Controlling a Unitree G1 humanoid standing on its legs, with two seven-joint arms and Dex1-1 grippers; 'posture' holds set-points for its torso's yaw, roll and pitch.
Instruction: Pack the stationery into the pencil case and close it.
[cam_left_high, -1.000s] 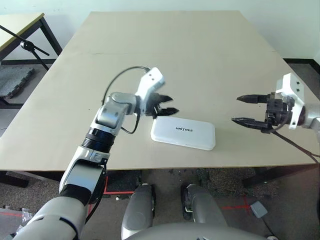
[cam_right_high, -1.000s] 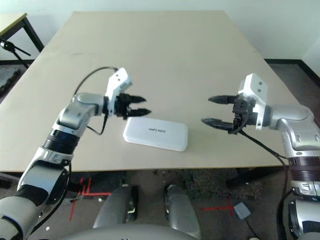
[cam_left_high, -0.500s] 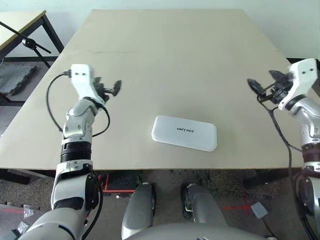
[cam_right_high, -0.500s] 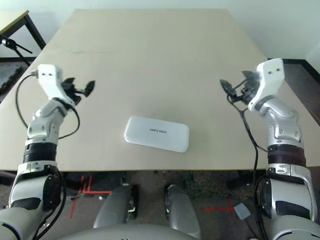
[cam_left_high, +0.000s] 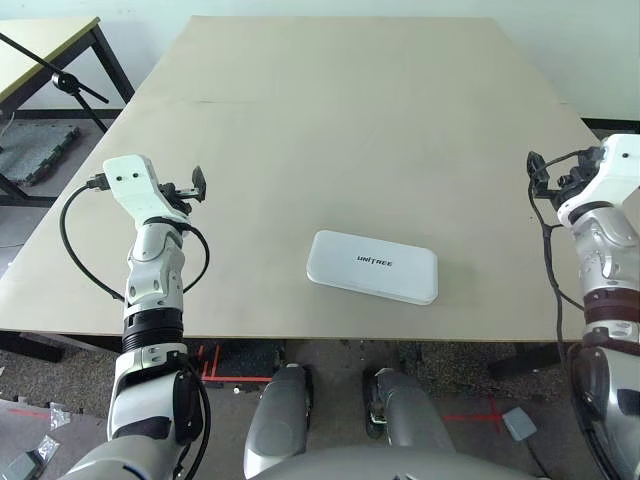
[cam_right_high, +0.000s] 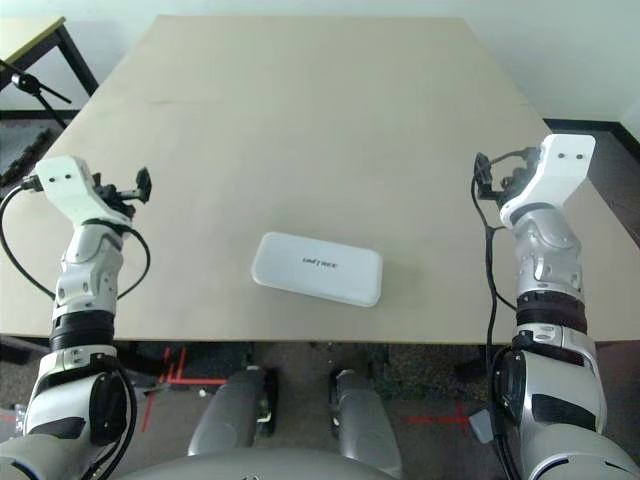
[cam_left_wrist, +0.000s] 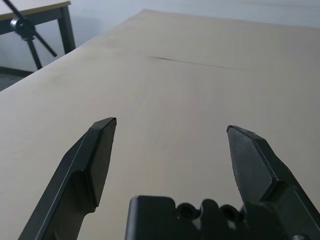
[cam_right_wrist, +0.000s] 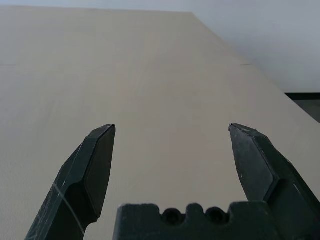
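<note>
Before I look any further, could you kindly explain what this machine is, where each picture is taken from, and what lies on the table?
It is a humanoid robot with two silver arms. Two pictures come from cameras in its head, looking down at a tan table. Two come from its wrists, looking along each open end effector's black fingers. The left end effector and the right end effector are empty and spread to the table's sides. A closed white pencil case marked UNITREE lies near the front edge.

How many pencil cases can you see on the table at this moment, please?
1. The white pencil case lies shut, lid up with its UNITREE lettering showing, near the front edge of the table, between the two arms. Any stationery inside it would be hidden.
</note>
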